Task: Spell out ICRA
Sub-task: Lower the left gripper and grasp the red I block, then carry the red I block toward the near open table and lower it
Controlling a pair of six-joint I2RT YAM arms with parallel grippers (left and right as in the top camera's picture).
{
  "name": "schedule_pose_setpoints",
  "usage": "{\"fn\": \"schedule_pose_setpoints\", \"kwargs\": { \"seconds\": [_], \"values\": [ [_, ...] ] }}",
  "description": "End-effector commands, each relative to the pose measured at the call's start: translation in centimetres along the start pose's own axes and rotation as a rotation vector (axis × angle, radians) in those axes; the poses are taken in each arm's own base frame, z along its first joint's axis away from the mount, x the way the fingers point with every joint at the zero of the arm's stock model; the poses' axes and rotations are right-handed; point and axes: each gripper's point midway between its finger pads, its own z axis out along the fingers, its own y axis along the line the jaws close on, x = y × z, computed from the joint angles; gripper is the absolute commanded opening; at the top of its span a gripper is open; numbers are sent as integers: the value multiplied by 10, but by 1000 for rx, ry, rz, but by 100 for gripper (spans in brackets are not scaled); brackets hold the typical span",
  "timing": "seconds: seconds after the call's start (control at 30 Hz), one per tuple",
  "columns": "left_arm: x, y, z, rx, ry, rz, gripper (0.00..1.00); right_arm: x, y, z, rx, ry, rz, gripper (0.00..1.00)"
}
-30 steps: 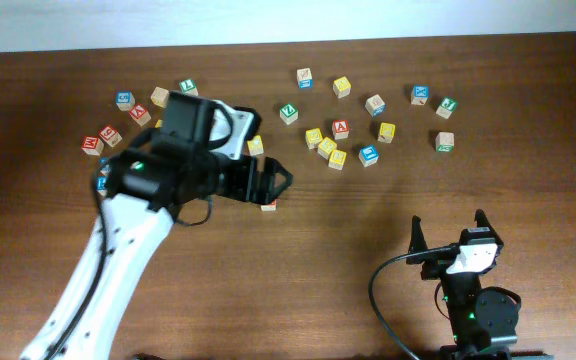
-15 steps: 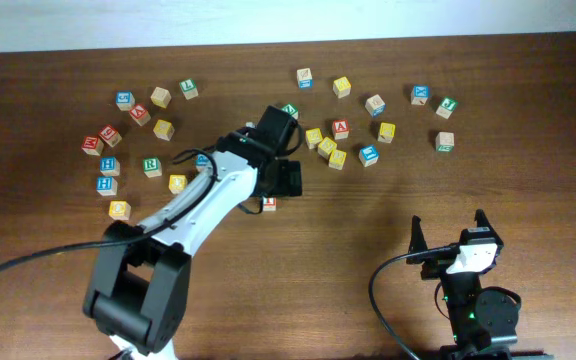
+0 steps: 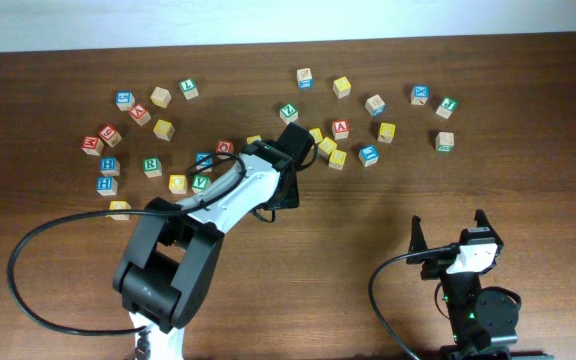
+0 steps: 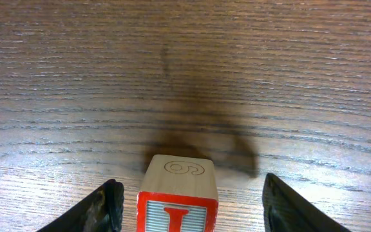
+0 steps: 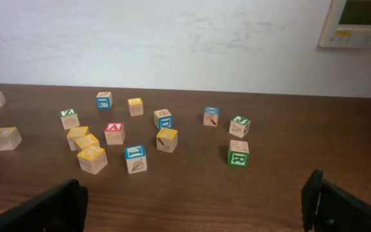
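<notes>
The red-faced I cube (image 4: 177,207) stands on the wood between the fingers (image 4: 107,207) of my left gripper (image 4: 190,201). The jaws are open, with a gap on each side of the cube. In the overhead view the left gripper (image 3: 285,192) covers that cube. The red A cube (image 3: 341,127) sits in the back cluster and also shows as the red A cube (image 5: 113,132). The green R cube (image 5: 238,153) lies right of the cluster. I cannot read which yellow cube is the C. My right gripper (image 3: 451,232) rests open and empty near the front edge.
Several other letter cubes lie in two loose groups, one at the back left (image 3: 128,140) and one at the back right (image 3: 368,125). A black cable (image 3: 383,290) loops beside the right arm's base. A white wall (image 5: 172,38) rises behind the table.
My left arm has swung right and dropped over the I cube, which showed beside the gripper before and is now covered from above. Its jaws have narrowed. The right arm has not moved.
</notes>
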Motion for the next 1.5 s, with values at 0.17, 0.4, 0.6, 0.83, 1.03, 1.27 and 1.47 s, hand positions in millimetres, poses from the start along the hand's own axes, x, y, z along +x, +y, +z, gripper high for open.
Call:
{"fn": "schedule_pose_setpoints", "kwargs": {
  "seconds": [0.17,0.4,0.6,0.83,1.03,1.27,1.47],
  "values": [
    [-5,-2,0,-1,-17,30,55,3,-1,0,5,5,-3,98],
    [-9,6,3,48,26,13,43,3,-1,0,5,5,-3,98],
    [-2,7,8,54,45,29,35,3,-1,0,5,5,-3,98],
    [-1,7,8,53,47,29,29,3,-1,0,5,5,-3,98],
    [18,-3,5,126,142,40,27,3,-1,0,5,5,-3,98],
    [27,4,1,96,189,42,25,3,-1,0,5,5,-3,98],
    [33,25,-15,42,275,41,24,3,-1,0,5,5,-3,98]
  ]
}}
